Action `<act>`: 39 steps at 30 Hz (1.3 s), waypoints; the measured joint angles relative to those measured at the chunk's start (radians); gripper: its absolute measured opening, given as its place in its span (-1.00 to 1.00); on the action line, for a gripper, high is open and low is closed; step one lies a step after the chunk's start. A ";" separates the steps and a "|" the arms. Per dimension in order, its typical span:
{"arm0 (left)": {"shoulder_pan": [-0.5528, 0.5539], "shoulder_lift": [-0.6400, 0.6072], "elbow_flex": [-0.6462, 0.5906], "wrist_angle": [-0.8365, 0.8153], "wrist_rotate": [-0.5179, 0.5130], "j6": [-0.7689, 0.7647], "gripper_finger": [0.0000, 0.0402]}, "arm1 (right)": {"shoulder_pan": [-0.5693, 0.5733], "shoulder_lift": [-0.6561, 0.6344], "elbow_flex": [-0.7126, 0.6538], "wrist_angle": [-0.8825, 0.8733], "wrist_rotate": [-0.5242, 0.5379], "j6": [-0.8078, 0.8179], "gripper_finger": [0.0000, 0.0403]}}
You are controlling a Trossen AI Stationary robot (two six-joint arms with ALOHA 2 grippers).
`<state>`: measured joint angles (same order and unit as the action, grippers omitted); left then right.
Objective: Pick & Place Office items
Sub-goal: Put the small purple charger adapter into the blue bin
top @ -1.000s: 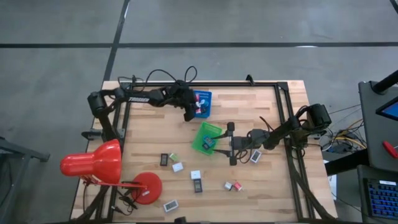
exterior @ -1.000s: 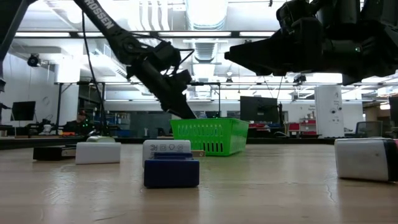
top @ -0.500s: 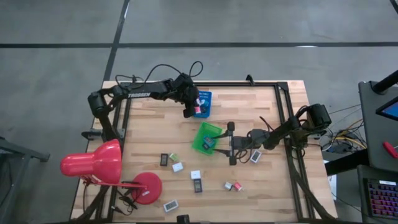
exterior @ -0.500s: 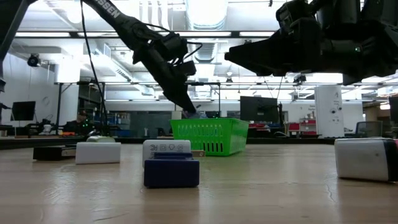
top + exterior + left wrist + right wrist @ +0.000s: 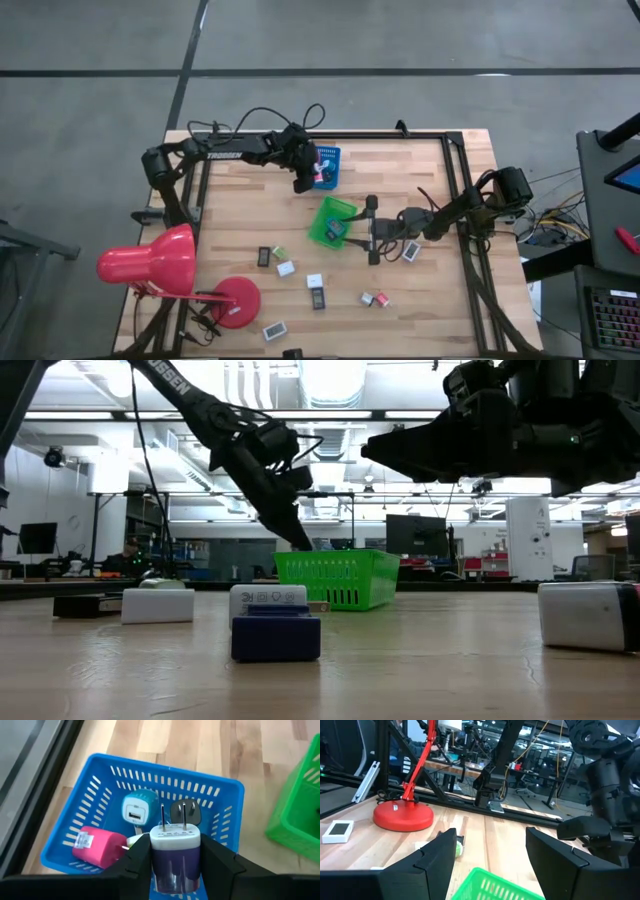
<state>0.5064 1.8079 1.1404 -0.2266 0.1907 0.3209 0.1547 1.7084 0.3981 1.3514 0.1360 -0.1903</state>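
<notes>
While the left gripper (image 5: 175,865) hangs directly above the blue tray (image 5: 90,795), its jaws pinch a white-and-purple charger (image 5: 175,852), prongs pointing toward the tray. Release calls for a straight descent among several items already inside. The right gripper (image 5: 372,231), jaws spread and empty, waits beside the green tray (image 5: 333,219).

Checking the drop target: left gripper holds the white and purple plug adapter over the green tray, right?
Wrong tray. The left wrist view shows the left gripper holding the white and purple plug adapter over the blue tray; the green tray sits off to one side.
</notes>
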 joint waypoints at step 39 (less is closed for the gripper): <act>-0.011 0.094 0.000 0.033 0.031 -0.009 -0.09 | 0.000 0.000 0.000 -0.002 0.024 -0.002 0.14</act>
<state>0.4950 1.9023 1.1404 -0.1932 0.2214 0.3118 0.1543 1.7084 0.3985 1.3499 0.1597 -0.1923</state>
